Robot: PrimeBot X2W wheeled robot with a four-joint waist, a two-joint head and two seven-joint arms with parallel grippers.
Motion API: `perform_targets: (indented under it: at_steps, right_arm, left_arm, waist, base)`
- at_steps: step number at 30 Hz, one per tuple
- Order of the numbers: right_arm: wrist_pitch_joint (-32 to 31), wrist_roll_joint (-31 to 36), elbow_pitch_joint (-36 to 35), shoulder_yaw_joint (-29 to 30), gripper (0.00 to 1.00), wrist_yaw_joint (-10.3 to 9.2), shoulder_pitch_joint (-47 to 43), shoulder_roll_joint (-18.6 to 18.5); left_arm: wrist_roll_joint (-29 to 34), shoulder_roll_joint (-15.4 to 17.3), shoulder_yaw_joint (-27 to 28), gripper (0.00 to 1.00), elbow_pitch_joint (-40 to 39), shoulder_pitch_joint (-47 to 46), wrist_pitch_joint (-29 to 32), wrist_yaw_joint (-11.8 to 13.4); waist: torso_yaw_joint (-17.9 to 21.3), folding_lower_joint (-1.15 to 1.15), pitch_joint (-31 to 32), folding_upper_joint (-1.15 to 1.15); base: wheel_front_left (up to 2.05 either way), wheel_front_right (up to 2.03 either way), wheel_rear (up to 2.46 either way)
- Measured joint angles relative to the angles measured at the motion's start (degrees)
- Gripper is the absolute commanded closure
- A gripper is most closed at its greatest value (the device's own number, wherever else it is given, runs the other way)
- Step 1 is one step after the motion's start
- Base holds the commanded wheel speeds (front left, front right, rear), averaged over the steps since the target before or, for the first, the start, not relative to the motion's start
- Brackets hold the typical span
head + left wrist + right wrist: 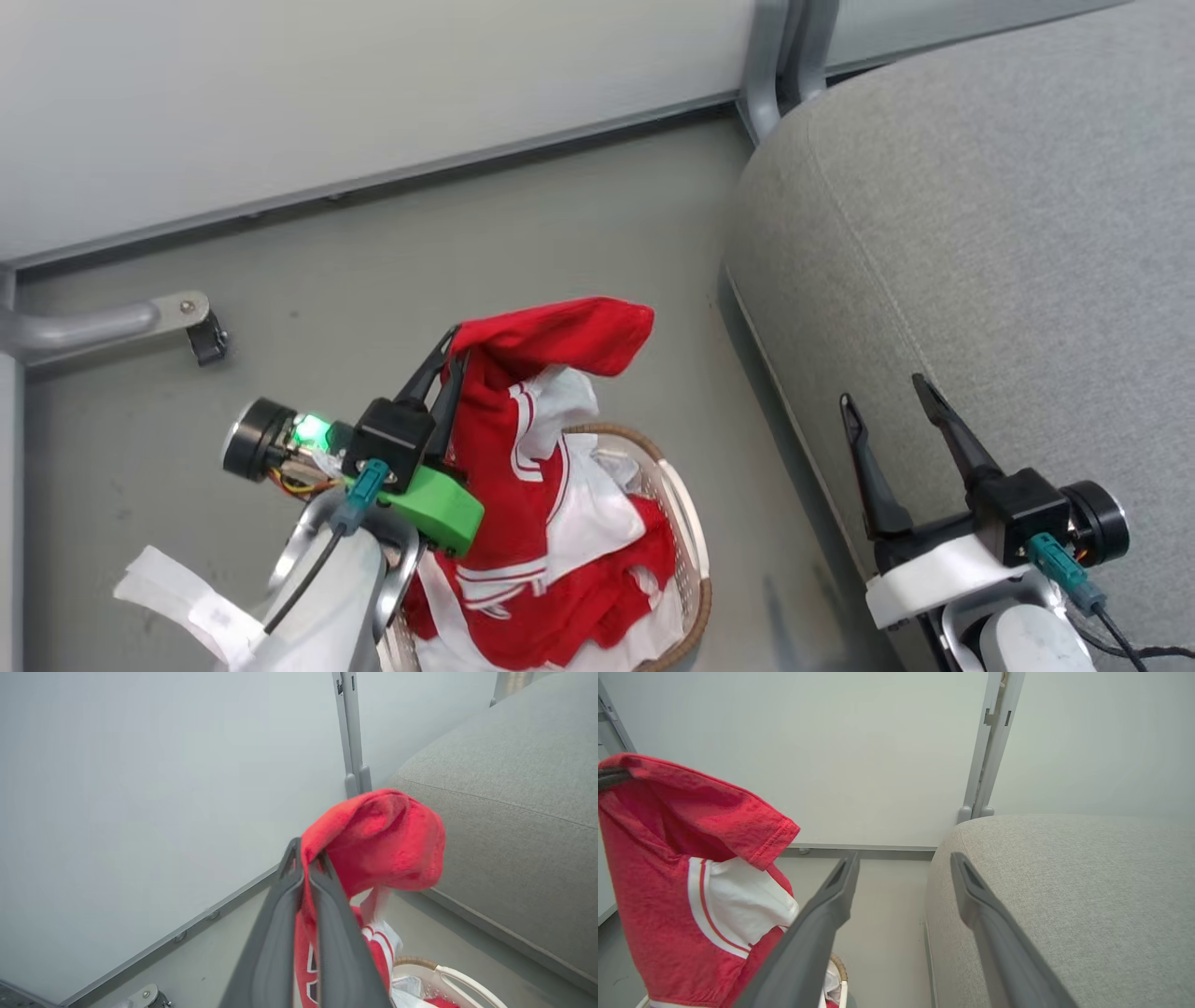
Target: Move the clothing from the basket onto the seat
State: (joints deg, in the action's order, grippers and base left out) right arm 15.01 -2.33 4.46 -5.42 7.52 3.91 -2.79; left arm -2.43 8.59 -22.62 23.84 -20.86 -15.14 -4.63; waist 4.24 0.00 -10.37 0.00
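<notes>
I see left gripper (455, 341) pinching top fold of clothing (495, 439), fingers pressed together on red cloth. Garment hangs below gripper, lower part lying in basket (689, 532) underneath. Right gripper (883, 392) spread, holding nothing, tips over edge of seat (980, 233). Seat lies right of left gripper, apart from clothing.

Bright, even, diffuse light — shadows soft-edged. Close to the lens, the left pincer (307, 853) and the clothing (387, 835) at its tips blur softly; left of the right pincer (884, 391), the sofa (980, 233) shades the floor (467, 261) faintly.
</notes>
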Motion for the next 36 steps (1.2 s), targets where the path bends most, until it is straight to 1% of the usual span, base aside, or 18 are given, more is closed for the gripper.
perform_targets:
  at_steps: [6,12,15,22,30,36]
  right_arm:
    - [0.0,0.4,-0.1,-1.2,0.00,0.00,-1.2,0.0]
    - [0.0,0.8,0.0,-2.8,0.00,0.00,-1.3,0.0]
    - [0.0,1.0,0.0,-4.0,0.00,0.00,-1.2,0.0]
    - [0.0,1.5,-0.2,-7.4,0.00,0.00,1.8,0.0]
    - [0.0,2.6,0.6,-11.4,0.00,0.00,7.3,0.0]
    - [0.1,4.0,6.0,-12.5,0.00,0.00,11.8,0.0]
  left_arm:
    - [0.0,1.2,-1.0,1.00,-3.6,-4.6,2.4,-1.0]
    - [-0.6,3.5,-1.6,1.00,-6.3,-10.5,5.6,-2.0]
    - [-1.0,5.0,-1.6,1.00,-7.5,-13.5,7.0,-2.3]
    - [-2.3,7.1,-2.7,1.00,-9.7,-18.1,9.4,-2.5]
    - [-3.1,7.0,-5.3,1.00,-12.3,-22.0,10.1,-2.7]
    - [-3.5,5.9,-8.1,1.00,-13.5,-24.1,10.4,-2.7]
  waist:
    - [-0.2,0.00,4.7,0.00]
    - [-0.2,0.00,7.8,0.00]
    - [-0.2,0.00,8.6,0.00]
    - [-0.1,0.00,8.3,0.00]
    - [-0.5,0.00,7.1,0.00]
    - [-1.4,0.00,6.8,0.00]
  base:
    - [0.00,0.00,0.00]
    - [0.00,0.00,0.00]
    - [0.00,0.00,0.00]
    - [0.00,0.00,0.00]
    - [0.00,0.00,0.00]
    - [0.00,0.00,0.00]
